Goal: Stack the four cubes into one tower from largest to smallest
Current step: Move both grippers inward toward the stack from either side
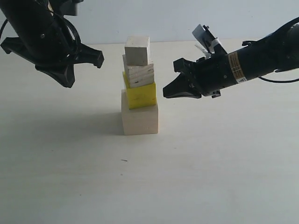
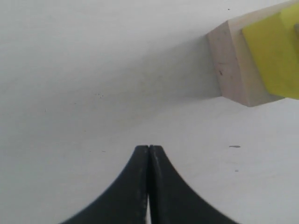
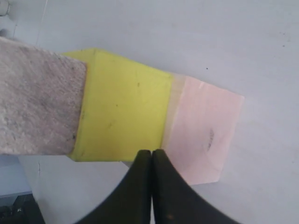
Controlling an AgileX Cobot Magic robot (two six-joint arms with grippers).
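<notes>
Right gripper (image 3: 151, 151): jaws clenched, empty, at 3 o'clock of the tower (image 1: 140, 93), beside the yellow cube (image 1: 141, 95), not touching. Left gripper (image 2: 148, 147): clenched, empty, at 10 o'clock, apart. Stack, bottom up: large pale cube (image 1: 139, 119), yellow, plywood cube (image 1: 139, 73), smallest cube (image 1: 138, 50); layers skewed.

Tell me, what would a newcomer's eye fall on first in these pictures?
First, the tower in the middle of the table: large pale cube at the base, then yellow cube, plywood cube and smallest pale cube, each slightly twisted. Next, two black hands, both shut and empty: the left hand hangs left of the tower, the right hand beside the yellow cube, not touching.
</notes>
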